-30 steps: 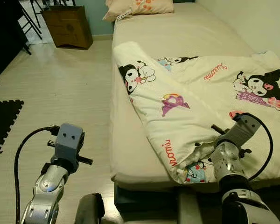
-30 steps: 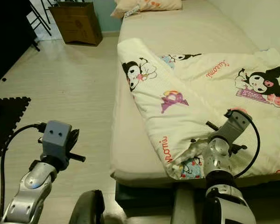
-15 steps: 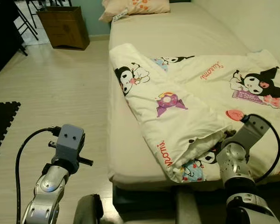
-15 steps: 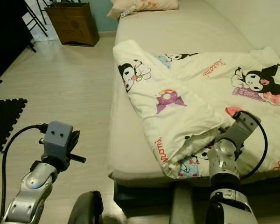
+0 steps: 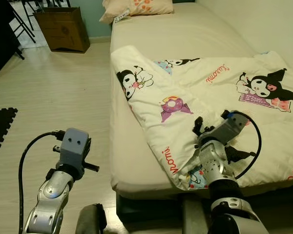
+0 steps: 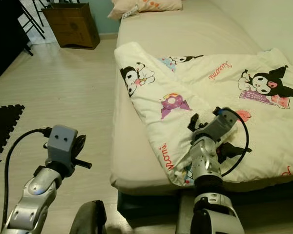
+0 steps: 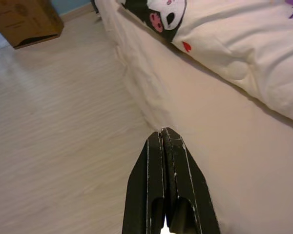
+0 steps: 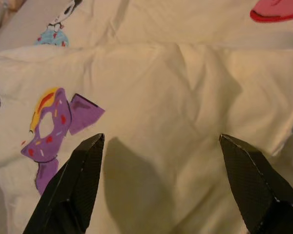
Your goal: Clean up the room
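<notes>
2 grippers, 1 rumpled blanket on the bed.
The left gripper [image 7: 167, 134], fingers pressed together, hangs over the wood floor [image 5: 53, 102] beside the bed [image 5: 185, 34]; the cartoon-print blanket [image 5: 195, 92] lies folded back across the mattress, and the right gripper [image 8: 161, 146] hovers above it, fingers spread wide.

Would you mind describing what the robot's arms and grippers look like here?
Both arms are jointed silver metal. Each wrist carries a grey-blue boxy camera housing with a looping black cable. The left gripper and right gripper each have two long, tapered black fingers.
</notes>
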Robot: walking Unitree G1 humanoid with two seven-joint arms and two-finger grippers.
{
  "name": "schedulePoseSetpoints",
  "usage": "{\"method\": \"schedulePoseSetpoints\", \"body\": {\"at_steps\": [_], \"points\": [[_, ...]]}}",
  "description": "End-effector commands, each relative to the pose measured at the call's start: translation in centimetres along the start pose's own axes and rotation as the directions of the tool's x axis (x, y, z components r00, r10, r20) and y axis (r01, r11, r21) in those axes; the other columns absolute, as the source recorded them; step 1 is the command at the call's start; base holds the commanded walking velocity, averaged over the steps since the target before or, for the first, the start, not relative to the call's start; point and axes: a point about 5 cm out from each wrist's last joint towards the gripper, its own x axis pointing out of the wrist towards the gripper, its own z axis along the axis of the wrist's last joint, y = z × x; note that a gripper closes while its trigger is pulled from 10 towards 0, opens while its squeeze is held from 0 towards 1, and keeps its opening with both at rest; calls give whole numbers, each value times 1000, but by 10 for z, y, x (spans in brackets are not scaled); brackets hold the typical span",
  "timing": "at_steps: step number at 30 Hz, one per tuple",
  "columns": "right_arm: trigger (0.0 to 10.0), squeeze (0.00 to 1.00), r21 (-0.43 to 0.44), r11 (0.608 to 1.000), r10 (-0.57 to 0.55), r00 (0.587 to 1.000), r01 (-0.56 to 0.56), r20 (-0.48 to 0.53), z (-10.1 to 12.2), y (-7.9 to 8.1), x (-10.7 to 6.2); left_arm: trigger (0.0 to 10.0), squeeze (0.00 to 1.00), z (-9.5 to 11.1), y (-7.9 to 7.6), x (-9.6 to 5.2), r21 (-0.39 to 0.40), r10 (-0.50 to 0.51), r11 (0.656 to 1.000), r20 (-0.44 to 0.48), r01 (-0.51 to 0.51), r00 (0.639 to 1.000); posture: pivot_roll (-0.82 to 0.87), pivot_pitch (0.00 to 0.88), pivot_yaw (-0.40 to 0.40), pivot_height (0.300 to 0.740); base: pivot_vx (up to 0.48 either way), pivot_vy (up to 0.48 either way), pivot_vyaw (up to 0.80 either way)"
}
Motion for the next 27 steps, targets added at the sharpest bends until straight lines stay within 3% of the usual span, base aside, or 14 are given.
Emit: {"method": "schedulePoseSetpoints", "body": {"at_steps": [1,5,8,11,17,23,24,26,27], "points": [[10000,1000,7,1000,-13,1000,13,-26,-8,-4,-1,10000,0,-6,-2,-1,-12,-14,1000,-19,14,1000,-30,195,64,531,0,0,0],[10000,1000,-124,988,-92,996,91,-1,-12,-27,0,10000,0,-6,-3,-1,-9,-20,1000,-20,20,1000,-26,193,66,531,0,0,0],[10000,1000,-160,974,-156,987,159,34,-11,-44,-1,10000,0,-6,-2,-1,-7,-22,1000,-19,22,1000,-24,192,66,531,0,0,0],[10000,1000,-173,968,-175,984,180,41,-11,-48,-1,10000,0,-6,-1,-1,-6,-23,1000,-19,23,1000,-22,192,66,531,0,0,0],[10000,1000,-117,956,-269,963,270,25,-17,-67,-4,10000,0,-7,0,-3,-4,-23,1000,-20,23,1000,-15,184,60,531,0,0,0],[10000,1000,-4,967,-256,965,256,-67,-28,-70,-4,10000,0,-6,1,-3,-2,-19,1000,-18,19,1000,-12,183,58,531,0,0,0],[10000,784,37,966,-250,963,255,-101,-32,-71,-5,10000,0,-6,2,-4,-1,-19,1000,-18,19,1000,-12,183,58,531,0,0,0],[10000,784,37,966,-250,963,255,-101,-32,-71,-5,10000,0,-6,2,-4,-1,-19,1000,-18,19,1000,-12,183,58,531,0,0,0],[10000,82,83,962,-248,959,260,-135,-36,-74,-6,10000,0,-6,2,-4,0,-17,1000,-18,17,1000,-6,186,57,531,0,0,0]]}}
